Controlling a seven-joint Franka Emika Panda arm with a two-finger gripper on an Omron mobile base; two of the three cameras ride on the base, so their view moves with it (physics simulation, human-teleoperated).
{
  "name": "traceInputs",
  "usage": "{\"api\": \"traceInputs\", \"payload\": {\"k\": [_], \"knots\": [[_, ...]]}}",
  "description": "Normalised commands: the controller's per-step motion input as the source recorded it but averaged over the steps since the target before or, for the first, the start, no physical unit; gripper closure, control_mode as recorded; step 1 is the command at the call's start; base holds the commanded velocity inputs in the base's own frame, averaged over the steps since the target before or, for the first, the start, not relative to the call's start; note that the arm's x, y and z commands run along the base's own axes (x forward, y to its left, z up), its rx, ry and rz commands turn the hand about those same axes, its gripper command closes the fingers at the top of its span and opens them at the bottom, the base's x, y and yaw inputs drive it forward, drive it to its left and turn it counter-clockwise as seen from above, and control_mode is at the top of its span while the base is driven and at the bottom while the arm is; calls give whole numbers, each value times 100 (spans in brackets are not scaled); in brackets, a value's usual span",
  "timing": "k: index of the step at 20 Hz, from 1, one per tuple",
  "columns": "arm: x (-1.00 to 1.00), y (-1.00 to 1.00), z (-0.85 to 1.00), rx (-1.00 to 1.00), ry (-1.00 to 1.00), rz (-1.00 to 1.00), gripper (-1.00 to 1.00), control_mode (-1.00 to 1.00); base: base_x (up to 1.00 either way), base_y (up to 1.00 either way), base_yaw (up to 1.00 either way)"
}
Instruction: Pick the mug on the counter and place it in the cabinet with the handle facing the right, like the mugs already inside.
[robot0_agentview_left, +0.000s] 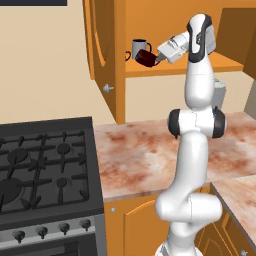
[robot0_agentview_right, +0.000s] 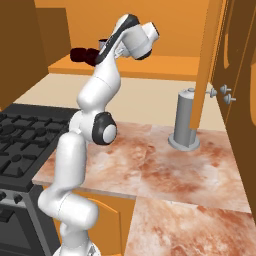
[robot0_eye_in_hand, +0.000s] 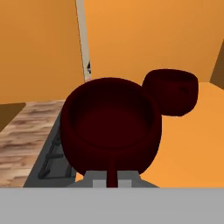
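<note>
Cabinet (robot0_agentview_left: 175, 67) shelf: jaws clamp unmarked mug (robot0_eye_in_hand: 109, 127); no writing.

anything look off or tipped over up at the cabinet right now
The dark mug in the gripper hangs tilted at the shelf edge, mouth toward the hand camera, not standing. The grey mug behind it is upright. Nothing spilled.

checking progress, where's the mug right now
The mug is in the gripper, held at the cabinet shelf's left end, just in front of the grey mug.
</note>
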Motion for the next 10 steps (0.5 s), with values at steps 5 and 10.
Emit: {"api": "traceInputs", "payload": {"k": [5,10], "knots": [[12,0,-3,0,0,0,100,-100,0,0,0],[18,0,0,-2,0,0,100,-100,0,0,0]]}}
